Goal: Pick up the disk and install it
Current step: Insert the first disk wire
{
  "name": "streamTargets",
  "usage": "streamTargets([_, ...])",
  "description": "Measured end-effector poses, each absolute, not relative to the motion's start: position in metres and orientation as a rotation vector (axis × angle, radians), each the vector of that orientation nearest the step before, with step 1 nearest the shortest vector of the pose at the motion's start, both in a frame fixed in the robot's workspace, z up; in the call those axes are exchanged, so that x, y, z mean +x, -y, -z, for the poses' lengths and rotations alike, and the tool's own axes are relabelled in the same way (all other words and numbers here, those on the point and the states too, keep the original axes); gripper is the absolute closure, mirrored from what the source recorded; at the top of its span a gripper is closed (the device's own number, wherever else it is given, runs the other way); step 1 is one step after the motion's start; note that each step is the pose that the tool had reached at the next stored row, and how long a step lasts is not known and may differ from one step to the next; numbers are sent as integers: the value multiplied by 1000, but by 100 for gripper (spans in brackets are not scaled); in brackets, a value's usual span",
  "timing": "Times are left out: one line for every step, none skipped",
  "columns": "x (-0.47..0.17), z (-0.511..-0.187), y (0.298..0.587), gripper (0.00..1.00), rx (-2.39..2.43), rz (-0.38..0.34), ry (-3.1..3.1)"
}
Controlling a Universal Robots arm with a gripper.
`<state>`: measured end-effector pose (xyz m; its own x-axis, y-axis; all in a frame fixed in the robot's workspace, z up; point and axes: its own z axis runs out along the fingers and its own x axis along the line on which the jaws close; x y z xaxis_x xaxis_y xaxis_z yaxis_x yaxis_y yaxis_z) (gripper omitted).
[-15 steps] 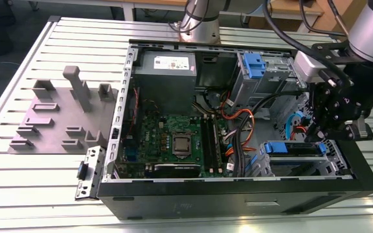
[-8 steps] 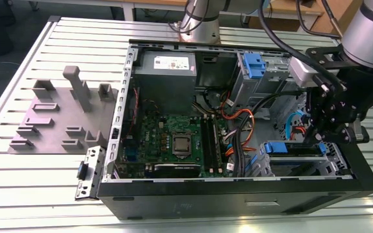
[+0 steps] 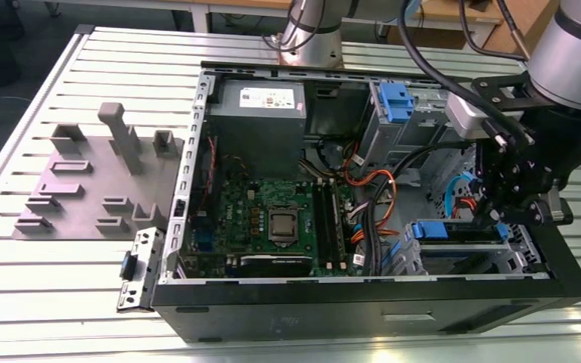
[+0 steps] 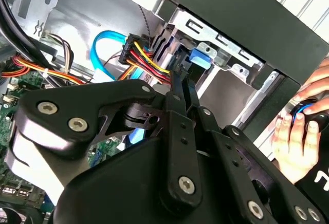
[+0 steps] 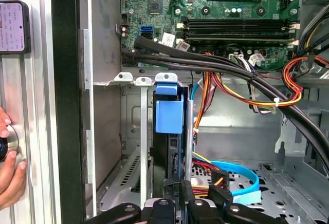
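Note:
The disk [image 3: 454, 231] stands on edge in the drive cage [image 3: 472, 253] at the front corner of the open computer case, on the exterior view's right. Its blue bracket tab [image 5: 168, 113] faces the motherboard in the first wrist view and shows past the fingertips in the second wrist view [image 4: 200, 57]. My gripper [image 3: 492, 218] reaches down into the case right at the disk's rear edge. Its two black fingers [image 4: 181, 111] lie close together along that edge, and the gripper [image 5: 179, 189] looks shut on the disk.
Bundles of cables [image 5: 247, 88] and a blue data cable [image 5: 236, 175] run beside the cage. A second blue bracket [image 3: 396, 102] sits in the upper bay. A grey fixture [image 3: 99, 181] lies on the slatted table. A person's hand [image 4: 298, 142] rests just outside the case wall.

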<state>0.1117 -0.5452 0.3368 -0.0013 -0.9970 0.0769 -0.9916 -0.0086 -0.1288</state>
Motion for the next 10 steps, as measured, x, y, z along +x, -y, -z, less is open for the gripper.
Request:
streamTargets([112, -337, 545, 84, -2193, 227, -2185])
streamTargets([112, -336, 546, 84, -2193, 227, -2185])
streamTargets([112, -336, 546, 84, -2193, 227, -2185])
streamTargets([112, -336, 546, 84, -2193, 227, -2185])
streamTargets([112, -336, 546, 84, -2193, 227, -2185])
streamTargets([112, -336, 546, 84, -2193, 227, -2185])
streamTargets([112, -336, 546, 84, -2193, 227, -2185])
streamTargets([112, -336, 547, 84, -2192, 227, -2185])
streamTargets([111, -336, 547, 84, -2192, 226, -2185])
streamTargets([111, -336, 547, 84, -2192, 226, -2184])
